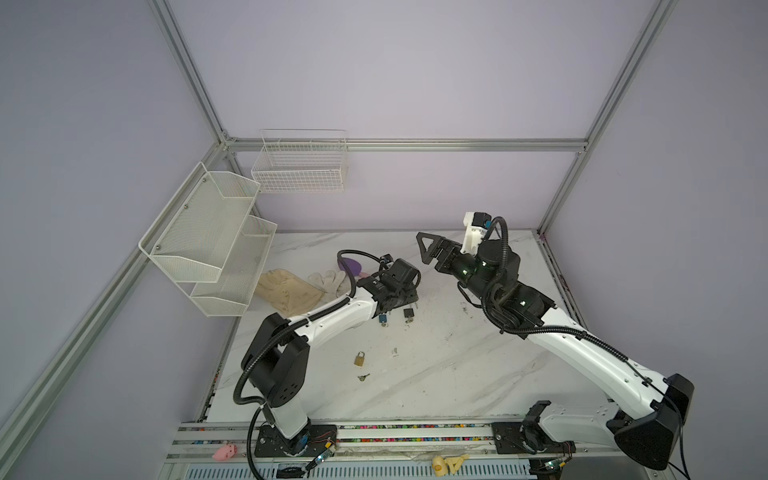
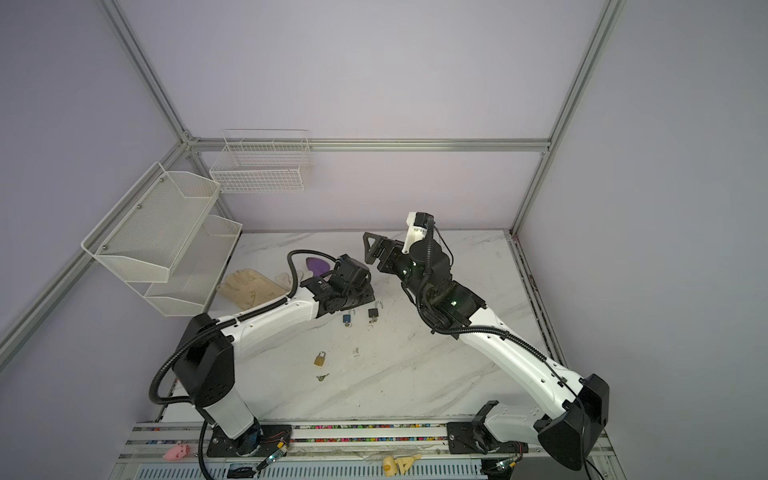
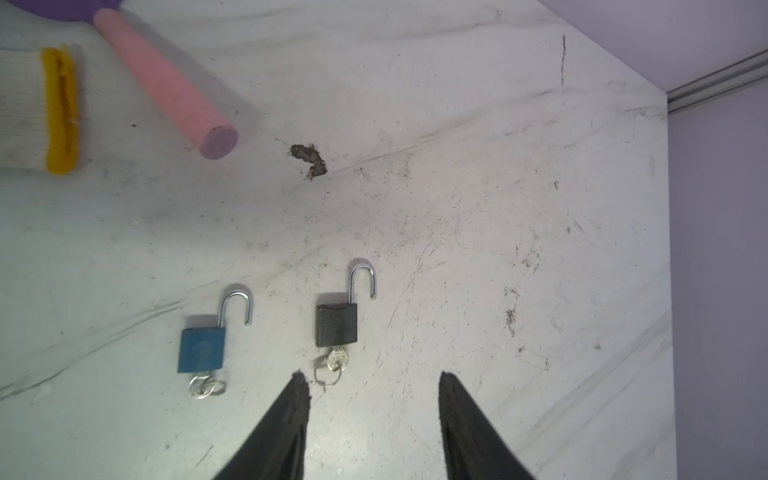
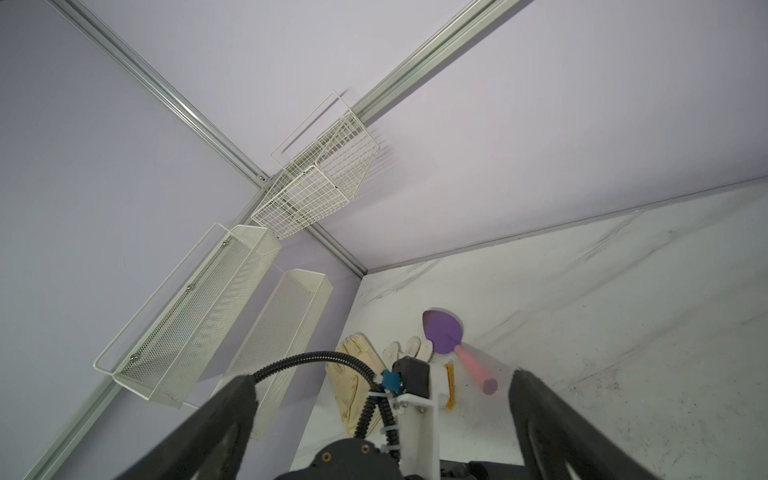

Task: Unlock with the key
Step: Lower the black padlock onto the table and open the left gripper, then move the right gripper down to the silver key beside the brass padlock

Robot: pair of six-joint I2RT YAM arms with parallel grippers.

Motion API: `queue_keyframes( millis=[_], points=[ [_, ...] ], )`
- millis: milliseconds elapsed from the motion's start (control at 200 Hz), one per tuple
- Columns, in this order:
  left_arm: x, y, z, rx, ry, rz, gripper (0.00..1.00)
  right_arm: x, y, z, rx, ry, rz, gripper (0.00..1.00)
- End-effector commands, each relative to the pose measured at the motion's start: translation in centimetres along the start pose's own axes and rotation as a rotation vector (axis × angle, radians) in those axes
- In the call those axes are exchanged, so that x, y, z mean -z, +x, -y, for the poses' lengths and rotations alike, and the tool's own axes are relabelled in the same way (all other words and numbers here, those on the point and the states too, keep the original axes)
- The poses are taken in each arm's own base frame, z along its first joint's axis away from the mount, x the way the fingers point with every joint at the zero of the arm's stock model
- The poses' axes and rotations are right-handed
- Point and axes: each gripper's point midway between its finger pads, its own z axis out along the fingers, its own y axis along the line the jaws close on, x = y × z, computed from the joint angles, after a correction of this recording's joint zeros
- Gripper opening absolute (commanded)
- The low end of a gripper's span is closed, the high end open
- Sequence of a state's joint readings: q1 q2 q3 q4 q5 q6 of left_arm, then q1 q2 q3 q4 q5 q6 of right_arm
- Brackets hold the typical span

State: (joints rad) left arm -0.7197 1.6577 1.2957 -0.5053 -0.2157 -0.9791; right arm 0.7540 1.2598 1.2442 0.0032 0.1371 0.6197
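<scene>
Hovering left tool (image 3: 374,378), half-parted, by black padlock (image 3: 336,326) (shackle (image 3: 363,276) sprung); right tool (image 4: 384,382) wide; wire basket (image 1: 299,170) on wall (image 1: 415,75).

text: none legible | key head (image 3: 336,358): stamped marks, too small to read | blue padlock (image 3: 201,350): faint emblem, unreadable

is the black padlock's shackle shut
No, the black padlock lies with its shackle popped open, its key in the keyhole.

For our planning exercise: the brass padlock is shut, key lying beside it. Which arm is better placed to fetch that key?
Left arm. Its jaws hang open, low, nearer the key; the right arm holds its jaws raised, facing the wall.
</scene>
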Motion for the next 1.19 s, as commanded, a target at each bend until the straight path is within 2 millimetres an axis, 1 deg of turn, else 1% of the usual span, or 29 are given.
queue_keyframes(
  millis=[0, 75, 90, 105, 165, 215, 280, 340, 405, 420, 445, 460, 550, 630, 695, 830, 970, 1045, 1170, 1190],
  points=[
    [1.7, 0.0, -3.2, 0.019, -0.033, 0.038, 0.50, 0.9, 0.9, 0.0, 0.056, 0.004, -0.055, 0.98],
    [3.8, -0.3, -5.2, 0.014, -0.051, 0.086, 0.51, 1.1, 2.8, -0.2, 0.087, -0.051, -0.123, 0.98],
    [3.8, -0.1, -5.8, 0.011, -0.064, 0.087, 0.51, 1.2, 3.2, -0.2, 0.091, -0.060, -0.135, 0.98],
    [4.9, -0.5, -6.1, 0.018, -0.053, 0.111, 0.51, 1.2, 3.6, -0.3, 0.096, -0.072, -0.146, 0.98],
    [6.5, -0.7, -8.0, 0.028, -0.068, 0.144, 0.51, 1.3, 5.7, -0.1, 0.124, -0.075, -0.191, 0.98],
    [7.7, -0.9, -9.4, 0.031, -0.076, 0.171, 0.51, 1.1, 7.9, 0.3, 0.153, -0.056, -0.254, 0.98],
    [9.3, -1.0, -10.8, 0.022, -0.072, 0.199, 0.51, 0.9, 11.2, 0.2, 0.202, -0.046, -0.341, 0.98],
    [10.7, -1.2, -12.2, 0.023, -0.091, 0.216, 0.52, 1.0, 14.4, -0.3, 0.250, -0.055, -0.413, 0.98],
    [11.8, -1.2, -13.5, 0.018, -0.114, 0.236, 0.52, 1.1, 17.6, -0.2, 0.290, -0.050, -0.486, 0.97],
    [12.0, -1.2, -13.8, 0.019, -0.118, 0.240, 0.52, 1.1, 18.4, -0.1, 0.300, -0.052, -0.509, 0.96],
    [12.3, -1.2, -14.3, 0.021, -0.126, 0.245, 0.52, 1.4, 19.1, -0.3, 0.316, -0.066, -0.531, 0.95],
    [12.5, -1.2, -14.5, 0.023, -0.129, 0.246, 0.52, 1.1, 20.5, 0.1, 0.331, -0.061, -0.564, 0.94],
    [13.2, -0.9, -15.7, 0.035, -0.140, 0.249, 0.52, 1.5, 24.6, 0.8, 0.384, -0.061, -0.665, 0.87],
    [13.6, -0.4, -16.4, 0.045, -0.138, 0.250, 0.52, 2.1, 27.7, 1.3, 0.419, -0.063, -0.736, 0.77],
    [13.8, 0.0, -17.1, 0.056, -0.151, 0.250, 0.52, 2.8, 30.0, 1.2, 0.455, -0.088, -0.783, 0.69],
    [14.6, 0.6, -18.4, 0.100, -0.158, 0.262, 0.52, 4.0, 34.0, 1.5, 0.536, -0.126, -0.872, 0.61],
    [15.2, 1.4, -19.3, 0.136, -0.152, 0.270, 0.52, 4.4, 37.2, 2.3, 0.615, -0.123, -0.941, 0.52],
    [15.4, 1.6, -19.5, 0.150, -0.149, 0.272, 0.53, 4.3, 38.6, 2.6, 0.652, -0.124, -0.964, 0.46],
    [15.6, 1.7, -19.8, 0.166, -0.150, 0.276, 0.53, 4.1, 40.2, 2.6, 0.682, -0.140, -0.991, 0.45],
    [15.6, 1.7, -19.9, 0.168, -0.152, 0.277, 0.53, 4.1, 40.5, 2.6, 0.689, -0.143, -0.994, 0.43]
  ],
)
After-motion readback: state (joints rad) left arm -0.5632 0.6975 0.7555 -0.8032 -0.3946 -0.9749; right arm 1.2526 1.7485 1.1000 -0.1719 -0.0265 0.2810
